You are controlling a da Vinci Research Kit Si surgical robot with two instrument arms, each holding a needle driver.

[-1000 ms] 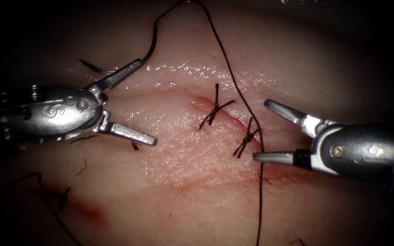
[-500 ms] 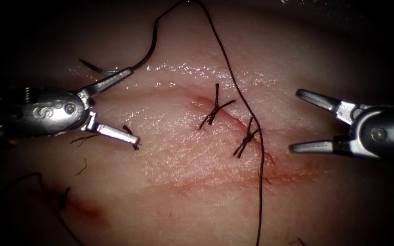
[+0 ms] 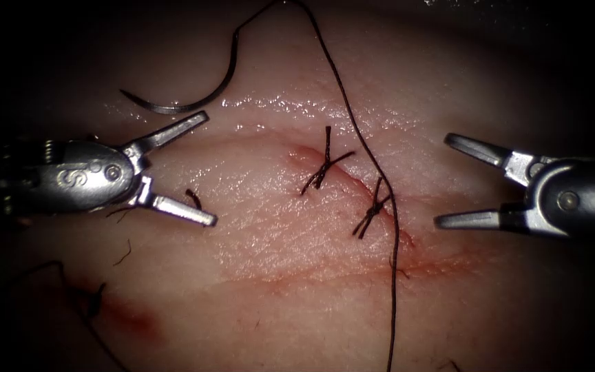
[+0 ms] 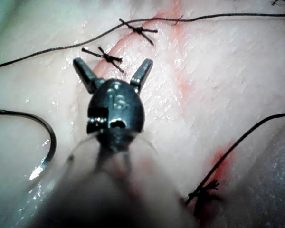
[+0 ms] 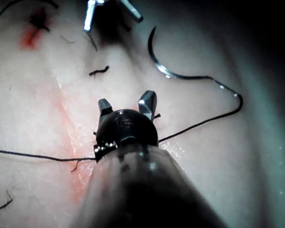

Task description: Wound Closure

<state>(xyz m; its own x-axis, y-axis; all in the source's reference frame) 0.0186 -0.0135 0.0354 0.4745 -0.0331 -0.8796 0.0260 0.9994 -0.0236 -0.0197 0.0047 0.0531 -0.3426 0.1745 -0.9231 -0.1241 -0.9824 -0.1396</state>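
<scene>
The curved needle (image 3: 194, 105) lies free on the tissue (image 3: 277, 289), left of the cut (image 3: 352, 182) and not in the tissue; it also shows in the wrist views (image 4: 48, 137) (image 5: 156, 64). Its thread (image 3: 370, 155) loops up from the needle's end and runs down across the cut. Two tied knots (image 3: 324, 165) (image 3: 373, 209) sit on the cut. My left tool (image 3: 209, 169) (image 4: 113, 64) is open just below the needle, holding nothing. My right tool (image 3: 443, 180) (image 5: 126, 99) is open right of the cut and holds nothing.
Short cut ends of thread (image 3: 193, 198) lie by the left tool's lower jaw. A patch of red fluid (image 3: 132, 318) and a dark thread tangle (image 3: 94, 300) mark the tissue at the lower left. The left tool (image 5: 109, 9) appears in the right wrist view.
The right tool has drawn back to the right, away from the thread. The left tool's upper jaw, which lay over the needle, has pulled left and now sits below it. The needle has not moved.
</scene>
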